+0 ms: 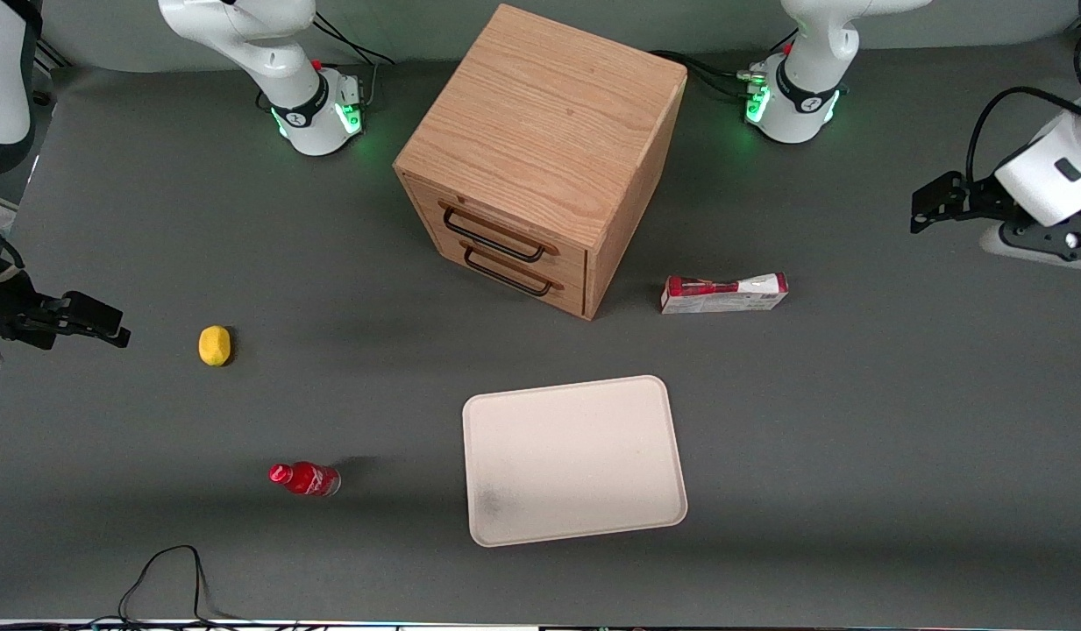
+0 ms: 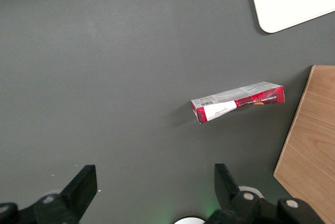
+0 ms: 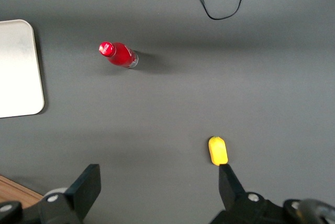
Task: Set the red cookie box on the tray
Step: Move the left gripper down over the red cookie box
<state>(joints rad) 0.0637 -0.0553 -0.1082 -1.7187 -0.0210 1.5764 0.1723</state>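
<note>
Fingers spread wide apart and gripping nothing, my gripper point(image 2: 152, 192) hangs above bare grey table point(image 1: 856, 438) toward the working arm's end, well apart from the red cookie box point(image 1: 724, 294). That box lies flat on the table on a long side, just beside the wooden drawer cabinet point(image 1: 540, 158) and between the cabinet and my gripper; from my wrist camera I see its white end section turned toward me and its red part pointing at the cabinet's side. Nothing touches the carton. The tray point(image 1: 575, 460) sits nearer to the front camera than the box, apart from it. A yellow lemon point(image 1: 214, 345) and a small red bottle point(image 1: 305, 478) lie toward the parked arm's end of the table.
</note>
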